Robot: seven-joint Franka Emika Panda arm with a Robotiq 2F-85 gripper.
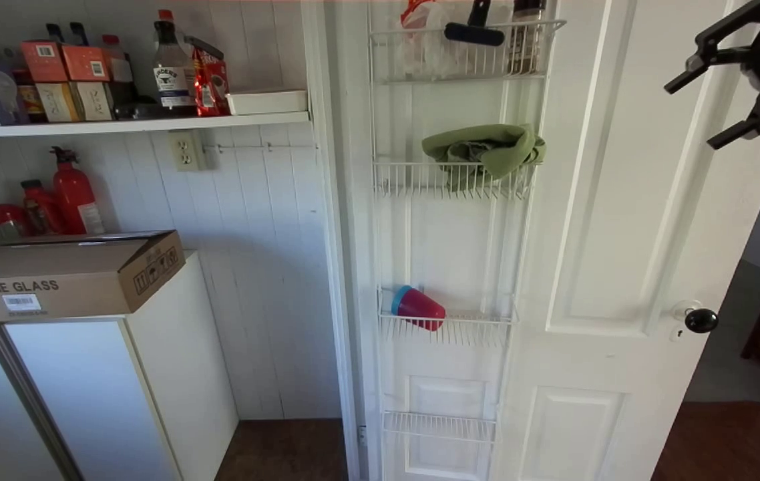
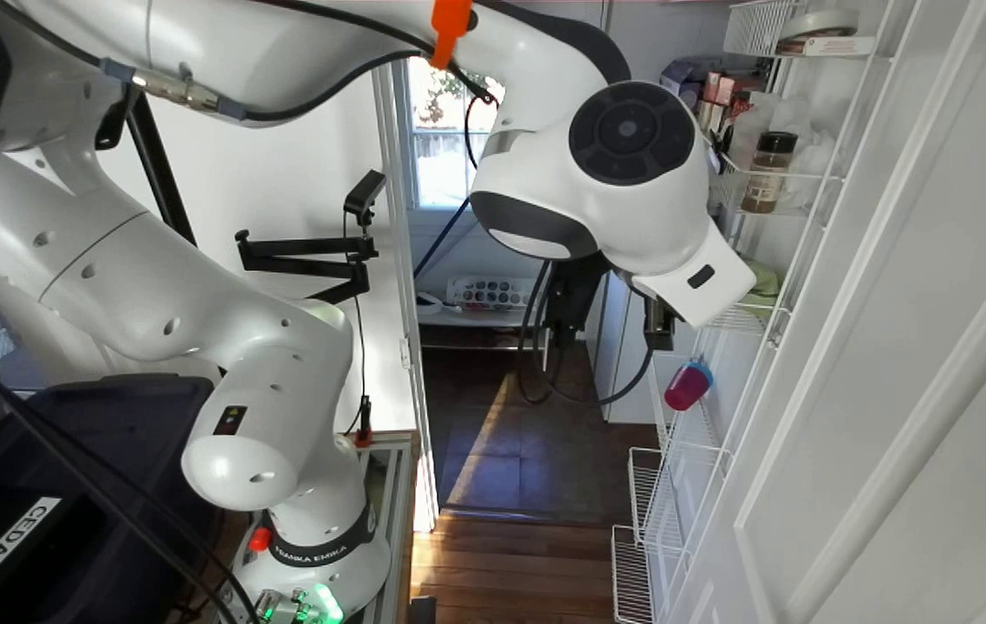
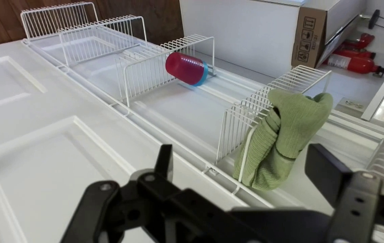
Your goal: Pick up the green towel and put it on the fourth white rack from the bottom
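The green towel [image 1: 520,147] lies bunched in a white wire rack [image 1: 407,164] on the door, partly above its rail. It shows in the wrist view [image 3: 300,125], leaning over the wires of that rack [image 3: 246,155], and a little of it in an exterior view [image 2: 762,282]. This rack is just above the one with the cup; two lower racks show in the wrist view. My gripper [image 1: 692,115] is open and empty, in front of the door. In the wrist view the towel is between and beyond the open fingers [image 3: 241,152].
A red cup with a blue rim [image 1: 423,307] lies in the rack below. The rack above [image 1: 387,60] holds a plastic bag, a black tool [image 1: 473,33] and a jar [image 2: 768,173]. The door has a black knob [image 1: 700,321]. A cardboard box [image 1: 73,280] sits on a cabinet.
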